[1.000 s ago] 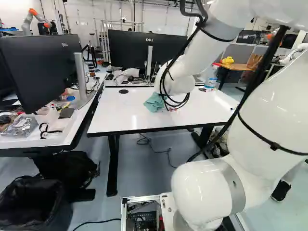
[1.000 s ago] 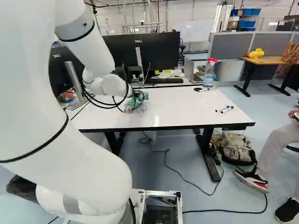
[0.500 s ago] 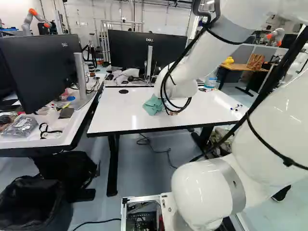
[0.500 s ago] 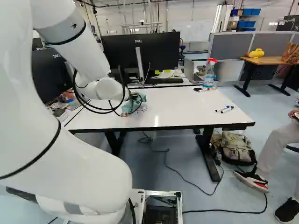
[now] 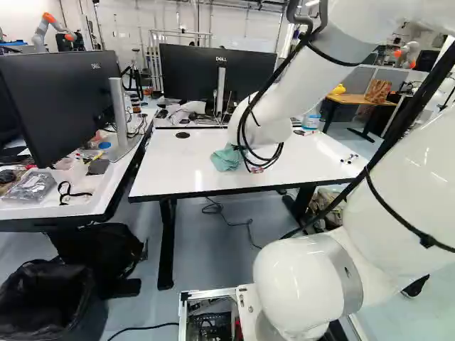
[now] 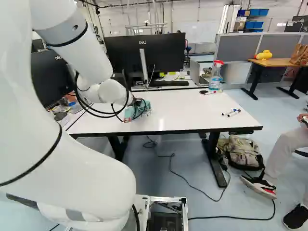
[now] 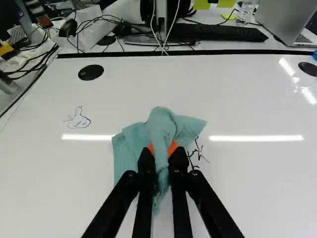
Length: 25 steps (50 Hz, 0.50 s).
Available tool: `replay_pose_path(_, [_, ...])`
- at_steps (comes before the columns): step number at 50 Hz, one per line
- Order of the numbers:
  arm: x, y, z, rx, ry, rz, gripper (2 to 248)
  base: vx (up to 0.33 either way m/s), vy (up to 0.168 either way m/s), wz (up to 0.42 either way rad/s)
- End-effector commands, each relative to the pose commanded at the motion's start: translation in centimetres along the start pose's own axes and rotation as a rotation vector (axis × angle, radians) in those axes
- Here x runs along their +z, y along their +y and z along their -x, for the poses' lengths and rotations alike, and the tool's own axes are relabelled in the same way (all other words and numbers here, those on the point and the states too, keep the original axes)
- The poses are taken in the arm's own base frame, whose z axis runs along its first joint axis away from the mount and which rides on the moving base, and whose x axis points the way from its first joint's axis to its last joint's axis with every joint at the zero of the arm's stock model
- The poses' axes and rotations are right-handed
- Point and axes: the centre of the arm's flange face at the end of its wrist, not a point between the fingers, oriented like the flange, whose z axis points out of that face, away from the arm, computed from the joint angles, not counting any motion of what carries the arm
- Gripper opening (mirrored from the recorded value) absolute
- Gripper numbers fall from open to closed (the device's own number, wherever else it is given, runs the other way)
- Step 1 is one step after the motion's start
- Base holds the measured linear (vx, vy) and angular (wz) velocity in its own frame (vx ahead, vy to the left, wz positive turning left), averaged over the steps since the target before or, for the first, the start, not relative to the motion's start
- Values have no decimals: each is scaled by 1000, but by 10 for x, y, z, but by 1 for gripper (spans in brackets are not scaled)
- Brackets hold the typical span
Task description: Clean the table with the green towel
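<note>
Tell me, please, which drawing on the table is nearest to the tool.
The black scribble, right beside the towel; the blue drawing lies farther away, near a black disc.

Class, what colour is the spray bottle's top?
Red; the top shows best in the right base view.

The arm (image 6: 79, 45) has shifted leftward in the right base view; the towel (image 7: 161, 126) has come with it, slightly nearer to the front edge of the bench (image 6: 192, 110).

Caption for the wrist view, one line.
Gripper shut on the green towel on the white table, marker scribble beside it, doodle farther off.
</note>
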Motion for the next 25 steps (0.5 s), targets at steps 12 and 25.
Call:
replay_pose_path(12, [0, 0, 4, 0, -43, 0, 38, 0, 0, 0])
replay_pose_path(25, [0, 0, 8, 0, -90, 0, 38, 0, 0, 0])
